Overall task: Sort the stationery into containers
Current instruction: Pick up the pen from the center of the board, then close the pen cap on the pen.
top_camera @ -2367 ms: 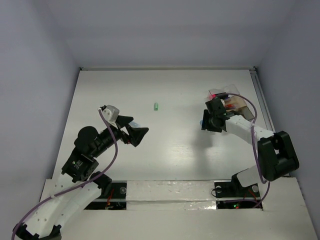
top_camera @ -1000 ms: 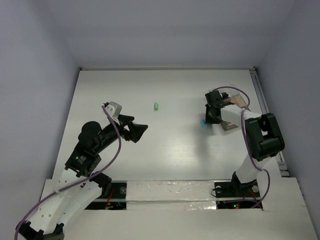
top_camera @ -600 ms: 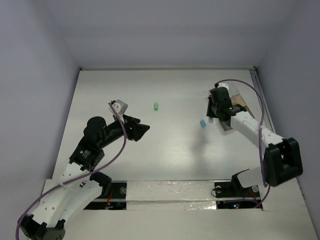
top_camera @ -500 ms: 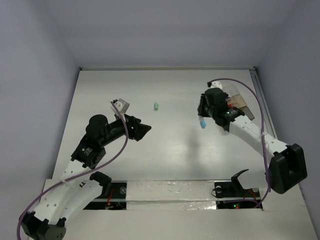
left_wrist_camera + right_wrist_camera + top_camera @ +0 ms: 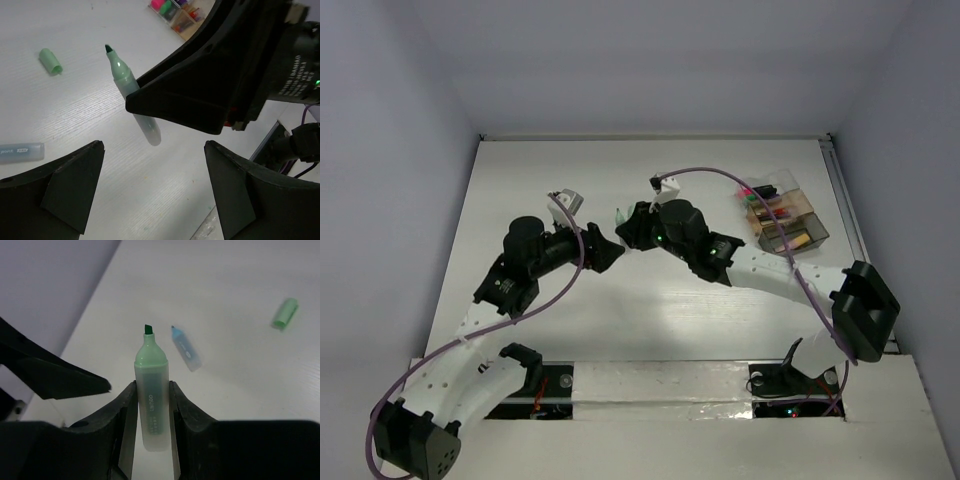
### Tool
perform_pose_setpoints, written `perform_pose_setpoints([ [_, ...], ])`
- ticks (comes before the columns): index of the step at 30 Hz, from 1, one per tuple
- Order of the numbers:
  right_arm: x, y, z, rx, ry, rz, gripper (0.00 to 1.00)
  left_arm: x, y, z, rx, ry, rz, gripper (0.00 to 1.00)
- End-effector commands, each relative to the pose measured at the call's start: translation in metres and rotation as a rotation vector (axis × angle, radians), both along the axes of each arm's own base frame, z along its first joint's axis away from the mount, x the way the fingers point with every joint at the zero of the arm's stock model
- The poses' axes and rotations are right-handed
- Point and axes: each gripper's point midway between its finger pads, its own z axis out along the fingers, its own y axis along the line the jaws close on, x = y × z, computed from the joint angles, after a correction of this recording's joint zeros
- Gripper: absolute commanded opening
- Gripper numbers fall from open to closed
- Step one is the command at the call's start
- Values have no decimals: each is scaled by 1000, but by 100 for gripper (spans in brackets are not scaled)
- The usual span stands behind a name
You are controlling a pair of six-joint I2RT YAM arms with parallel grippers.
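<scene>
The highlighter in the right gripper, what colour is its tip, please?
Dark green, on a pale green highlighter; right wrist view.

Right arm lies across table, barring left arm from container; far-left corner open.

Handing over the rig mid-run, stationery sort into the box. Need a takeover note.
Right claw: shut on the uncapped green highlighter, held up off the table.
Left claw: open, empty, facing it.
Loose on the table: green cap, blue highlighter.
Done: compartment box holds several items.
Left: cap the green highlighter, box it, then the blue one.
</scene>
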Motion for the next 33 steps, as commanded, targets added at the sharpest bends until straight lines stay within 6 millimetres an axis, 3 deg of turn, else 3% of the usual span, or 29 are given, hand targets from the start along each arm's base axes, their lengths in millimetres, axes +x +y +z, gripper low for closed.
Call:
perform_pose_setpoints([
  [1,3,24,86,254,-132,17,9,11,3,26,-32,-75,30,77],
  [6,-9,32,98,324,-135,50,9,15,7,25,-28,-77,57,72],
  [12,-27,54,95,360,-110,122,9,16,9,32,-45,-98,65,60],
  [16,-32,61,93,382,-99,143,8,15,9,35,-54,-105,66,43],
  [19,-40,68,88,384,-83,162,7,16,12,37,-59,-116,78,37],
  [24,-38,64,81,366,-81,124,7,17,15,38,-56,-119,96,17],
  [26,-36,61,81,344,-83,105,8,17,17,39,-53,-123,105,2],
  [27,-34,58,77,330,-86,89,9,17,17,39,-51,-125,107,0],
  [30,-35,49,80,315,-114,82,21,16,19,43,-51,-141,112,0],
  [31,-36,47,81,308,-122,83,34,16,19,44,-51,-148,113,0],
  [33,-35,35,81,257,-145,61,44,14,20,47,-56,-158,110,0],
])
